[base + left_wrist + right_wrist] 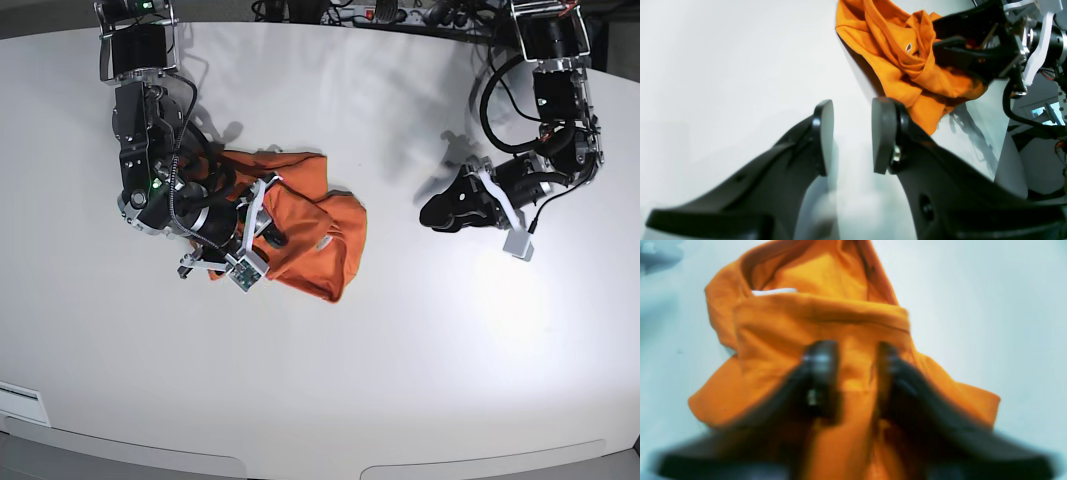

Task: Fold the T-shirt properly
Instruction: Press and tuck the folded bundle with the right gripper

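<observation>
Blurred black right tool (853,373), part open over crumpled orange T-shirt (826,326)

Table (400,380): white, smooth, rounded at the near edge; most of the base view is filled by it.
Table surface: soft grey shadows are cast on it toward the far side; a brighter glare patch is seen right of centre.
Cables (370,12): a dark tangle is seen just beyond the table's far edge, near the middle.
Power strip (385,14): a pale bar with a small red spot, lying among the cables past the far edge.
White label (20,403): a flat pale rectangle is seen at the table's near left edge; detail cannot be made out.
Floor: a dark grey strip is seen beyond the table's near edge.
</observation>
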Robot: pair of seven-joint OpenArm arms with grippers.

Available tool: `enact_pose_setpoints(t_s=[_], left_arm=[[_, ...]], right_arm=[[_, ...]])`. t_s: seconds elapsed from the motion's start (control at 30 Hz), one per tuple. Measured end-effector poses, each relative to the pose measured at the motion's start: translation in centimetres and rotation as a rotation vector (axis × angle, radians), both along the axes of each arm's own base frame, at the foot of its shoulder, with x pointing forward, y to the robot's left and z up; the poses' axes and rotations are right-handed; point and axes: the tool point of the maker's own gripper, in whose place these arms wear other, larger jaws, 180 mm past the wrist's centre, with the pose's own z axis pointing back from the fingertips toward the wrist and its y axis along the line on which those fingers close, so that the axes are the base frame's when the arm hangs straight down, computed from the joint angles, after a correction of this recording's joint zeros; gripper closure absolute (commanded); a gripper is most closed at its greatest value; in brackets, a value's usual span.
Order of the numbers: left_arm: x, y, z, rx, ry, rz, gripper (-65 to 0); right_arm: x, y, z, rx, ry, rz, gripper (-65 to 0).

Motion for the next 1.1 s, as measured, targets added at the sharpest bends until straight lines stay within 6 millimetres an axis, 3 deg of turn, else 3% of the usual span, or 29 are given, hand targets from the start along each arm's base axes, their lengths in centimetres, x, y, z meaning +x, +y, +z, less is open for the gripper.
enact_pose_setpoints(t_s=[0.07, 0.2, 0.4, 0.5, 0.73, 0.8, 0.93, 0.97, 1.1], left_arm=[[0.0, 0.0, 0.0, 0.000, 0.000, 0.000, -21.2], [0.0, 0.0, 0.0, 0.000, 0.000, 0.001, -21.2], [0.0, 0.0, 0.0, 0.000, 0.000, 0.000, -21.2], [0.0, 0.0, 0.0, 0.000, 0.000, 0.001, -21.2], [0.2, 0.0, 0.2, -0.009, -0.011, 0.010, -21.2], [0.3, 0.1, 0.4, -0.014, -0.017, 0.016, -21.2], [0.4, 0.1, 0.4, -0.015, -0.019, 0.018, -21.2], [0.4, 0.1, 0.4, -0.016, -0.020, 0.018, -21.2], [0.4, 0.1, 0.4, -0.016, -0.020, 0.018, -21.2]], right_arm=[[0.1, 0.0, 0.1, 0.004, -0.005, 0.001, -2.5], [-0.2, 0.9, 1.1, 0.035, -0.034, 0.043, -2.2], [-0.2, 1.6, 6.3, 0.052, -0.183, 0.068, -0.1], [-0.7, 2.0, 7.9, 0.071, -0.213, 0.077, -0.2], [-5.1, 4.4, 6.6, 0.237, -0.092, 0.173, -0.4], [-5.9, 4.7, 6.2, 0.271, -0.063, 0.179, -5.8], [-7.6, 5.5, 6.0, 0.354, -0.006, 0.197, -32.2], [-8.0, 5.8, 6.3, 0.387, 0.004, 0.204, -35.3], [-9.6, 7.3, 7.2, 0.477, 0.075, 0.276, -35.8]])
